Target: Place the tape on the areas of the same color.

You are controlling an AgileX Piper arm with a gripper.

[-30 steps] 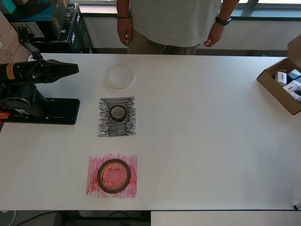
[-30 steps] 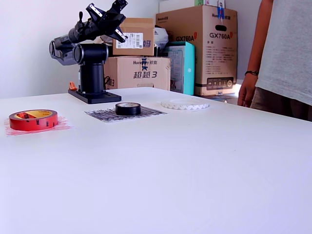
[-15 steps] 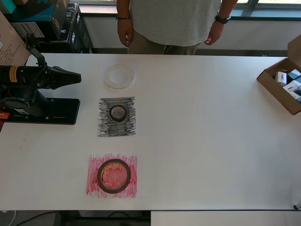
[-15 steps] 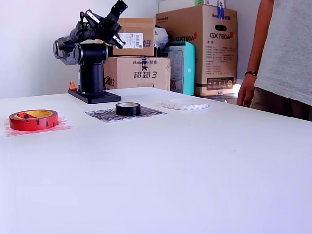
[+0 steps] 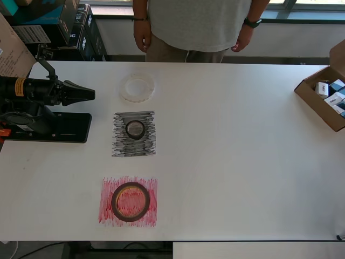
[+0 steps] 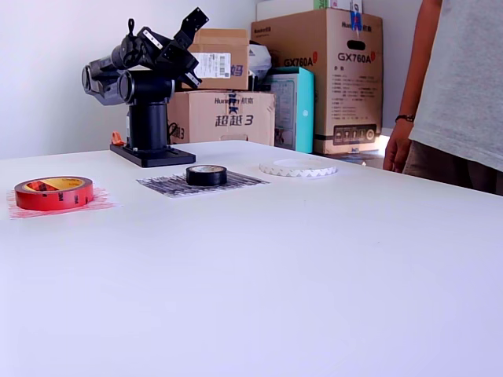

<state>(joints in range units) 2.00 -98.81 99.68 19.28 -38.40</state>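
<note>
A: Where do the 3 rolls sit?

B: From the overhead view, the small black tape roll (image 5: 135, 129) lies inside the black-scribbled sheet (image 5: 134, 134), a little above its middle. The dark-red tape roll (image 5: 130, 201) with the yellowish core lies on the red-scribbled sheet (image 5: 128, 201), fully inside its edges. The white tape roll (image 5: 137, 87) rests flat on the table (image 5: 242, 162) above the black sheet; I cannot make out a white sheet under it, white on white.

A: And the gripper?

B: The gripper (image 5: 88, 94) is raised over its own base (image 5: 46, 127), well apart from all 3 rolls, holding nothing. In the exterior view the fingers (image 6: 195, 19) are shut, pointing up and away from the table.

A: So what step is this?

B: My judgement: the placing looks finished, and the arm is parking. If the white roll is not truly on its sheet, that is the 1 thing left.

A: How to do it well?

B: Keep the arm folding high over the base, so no link swings low toward the black roll, the nearest of the 3. If a correction is needed, come down vertically over the white roll, jaws wide, 1 finger inside the core and 1 outside, and lift cleanly; sliding it could drag the paper.

A: Anything else nearby?

B: A person (image 5: 197, 27) stands at the far edge, and a cardboard box (image 5: 323, 97) sits at the overhead view's right, both well clear.
</note>
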